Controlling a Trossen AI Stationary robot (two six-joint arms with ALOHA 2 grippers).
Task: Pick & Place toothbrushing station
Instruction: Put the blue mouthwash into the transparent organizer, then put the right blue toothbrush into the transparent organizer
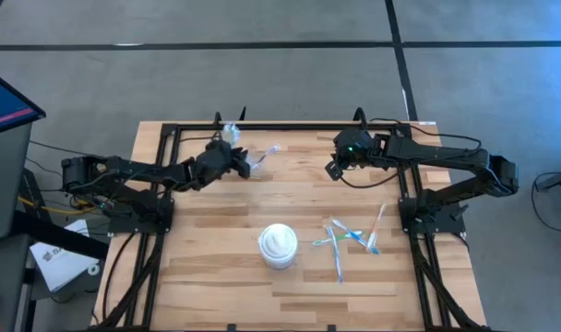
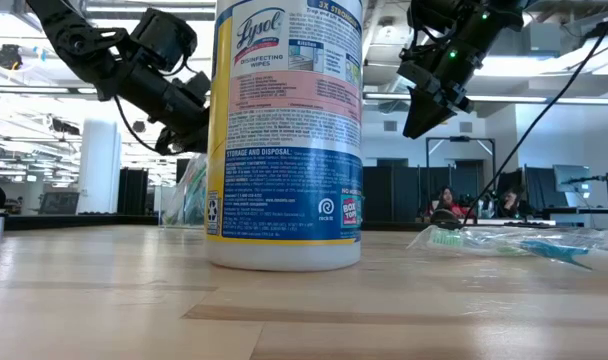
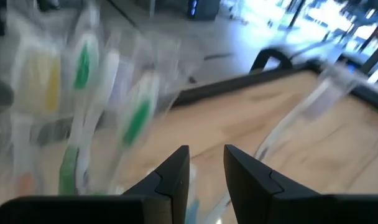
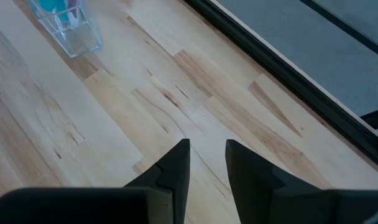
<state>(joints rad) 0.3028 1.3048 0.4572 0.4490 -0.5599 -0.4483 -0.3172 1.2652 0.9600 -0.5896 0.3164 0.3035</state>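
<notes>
White wipes tub [image 1: 278, 246] mid-table beside toothbrushes [image 1: 347, 238]; left tool [image 1: 246, 166], right tool [image 1: 333, 171] slightly spread, empty.

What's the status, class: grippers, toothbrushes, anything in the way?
Left gripper at far edge beside wrapped toothbrushes, empty. Right gripper raised, empty. Loose toothbrushes lying near right. Wipes tub standing mid-table.
</notes>
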